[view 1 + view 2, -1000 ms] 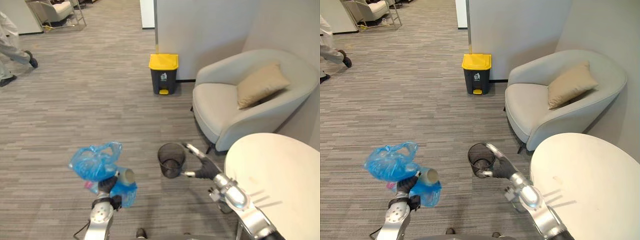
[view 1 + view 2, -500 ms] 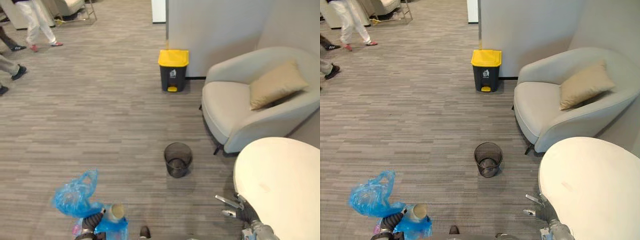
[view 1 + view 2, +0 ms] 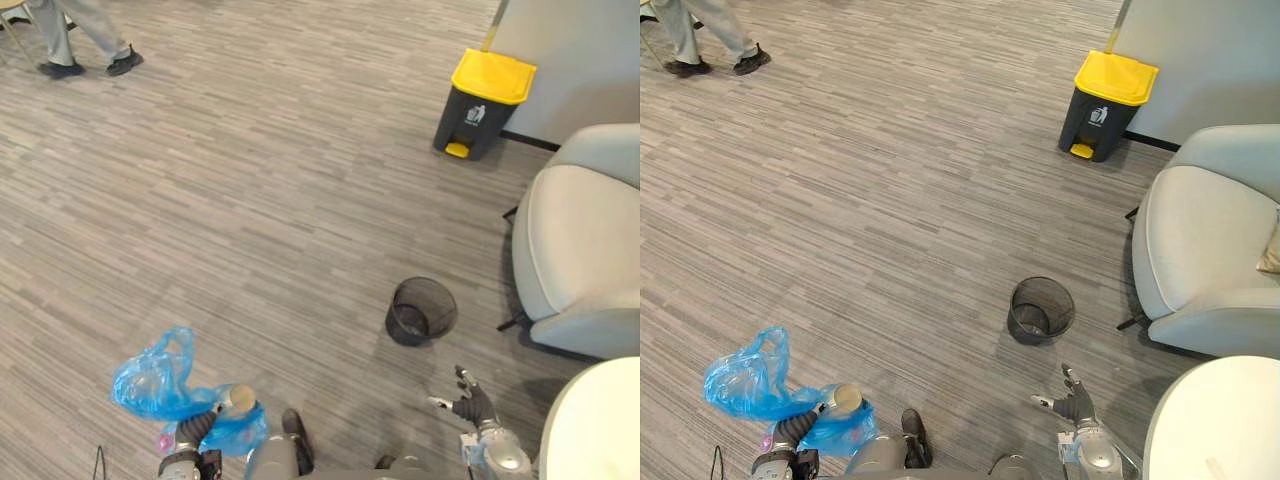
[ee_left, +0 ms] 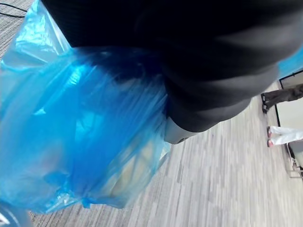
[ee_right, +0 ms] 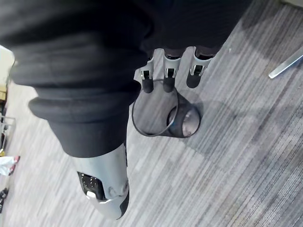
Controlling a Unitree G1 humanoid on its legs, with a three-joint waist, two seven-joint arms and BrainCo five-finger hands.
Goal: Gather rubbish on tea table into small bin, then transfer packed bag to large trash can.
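My left hand (image 3: 193,430) carries a crumpled blue plastic bag (image 3: 150,380); fingers buried, so I cannot tell the grip. Right hand (image 3: 468,405) spread, empty. Bag may slip before I reach the shut, yellow-lidded dark can (image 3: 483,103).

Packed blue bag (image 3: 150,378) off flr; small mesh bin (image 3: 421,310) upright.

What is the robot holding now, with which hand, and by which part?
The left hand grips the blue bag at its bunched middle, below the loose handles. The right hand is open and empty.
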